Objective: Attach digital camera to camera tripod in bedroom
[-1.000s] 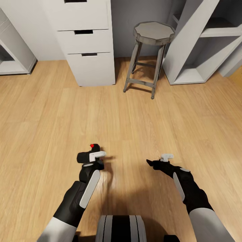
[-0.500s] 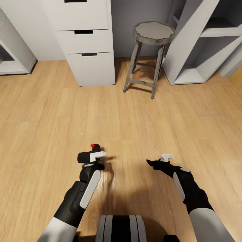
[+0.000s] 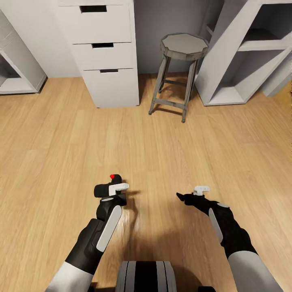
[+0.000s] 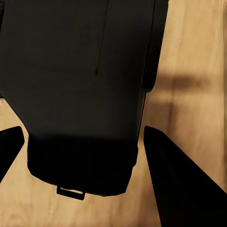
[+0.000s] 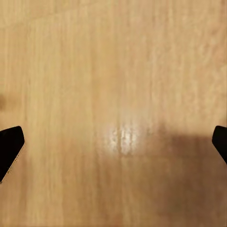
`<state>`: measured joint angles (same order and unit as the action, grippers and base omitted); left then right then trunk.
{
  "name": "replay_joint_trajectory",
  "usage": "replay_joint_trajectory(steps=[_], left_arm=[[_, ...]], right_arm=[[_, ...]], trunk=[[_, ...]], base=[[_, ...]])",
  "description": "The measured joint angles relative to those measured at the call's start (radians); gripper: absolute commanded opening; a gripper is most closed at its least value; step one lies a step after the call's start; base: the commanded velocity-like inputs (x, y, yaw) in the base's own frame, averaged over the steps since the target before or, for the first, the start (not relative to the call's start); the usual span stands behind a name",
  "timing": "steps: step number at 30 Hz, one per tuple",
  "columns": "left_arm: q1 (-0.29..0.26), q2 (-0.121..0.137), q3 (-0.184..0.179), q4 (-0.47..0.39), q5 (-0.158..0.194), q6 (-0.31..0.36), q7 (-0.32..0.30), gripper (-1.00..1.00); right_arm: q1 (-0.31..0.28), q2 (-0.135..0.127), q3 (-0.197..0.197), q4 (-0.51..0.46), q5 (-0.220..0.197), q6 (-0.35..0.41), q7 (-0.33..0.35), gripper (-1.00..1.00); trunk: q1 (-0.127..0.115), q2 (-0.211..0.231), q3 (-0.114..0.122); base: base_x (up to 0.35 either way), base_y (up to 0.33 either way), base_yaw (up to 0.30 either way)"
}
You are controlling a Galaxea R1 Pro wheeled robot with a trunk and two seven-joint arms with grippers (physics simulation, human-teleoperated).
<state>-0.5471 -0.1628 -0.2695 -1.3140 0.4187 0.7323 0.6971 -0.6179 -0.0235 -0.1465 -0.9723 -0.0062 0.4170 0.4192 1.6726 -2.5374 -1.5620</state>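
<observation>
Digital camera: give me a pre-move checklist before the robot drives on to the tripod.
1. Digital camera sits in the left gripper: ok.
2. Grip seen from the left wrist: camera body between both fingers: ok.
3. Right gripper open and holding nothing, over bare wood floor: ok.
4. Tripod located: cannot tell.
5. Path ahead: stool and drawer unit stand in front: not ok for driving straight.

Small black digital camera (image 3: 110, 185), red button on top, held above the light wood floor (image 3: 162, 146).
</observation>
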Motion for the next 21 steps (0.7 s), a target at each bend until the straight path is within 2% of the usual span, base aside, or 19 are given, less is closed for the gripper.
replay_joint_trajectory(steps=[7,16,21], left_arm=[[0.0,0.0,0.001,0.001,0.006,-0.001,-0.001,-1.0],[0.0,0.003,-0.001,0.004,0.063,-0.014,-0.002,-1.0],[0.0,0.004,-0.001,0.02,0.067,-0.014,-0.007,-1.0]], right_arm=[[0.0,-0.001,0.0,0.001,-0.001,0.0,-0.001,1.0],[0.0,-0.002,-0.001,0.001,0.0,0.001,-0.001,1.0],[0.0,-0.002,-0.003,0.0,0.001,0.003,-0.001,1.0]], trunk=[[-0.003,0.002,0.027],[-0.007,0.004,0.062],[-0.009,0.005,0.081]], base=[[0.0,0.0,0.0],[0.0,0.0,0.0],[0.0,0.0,0.0]])
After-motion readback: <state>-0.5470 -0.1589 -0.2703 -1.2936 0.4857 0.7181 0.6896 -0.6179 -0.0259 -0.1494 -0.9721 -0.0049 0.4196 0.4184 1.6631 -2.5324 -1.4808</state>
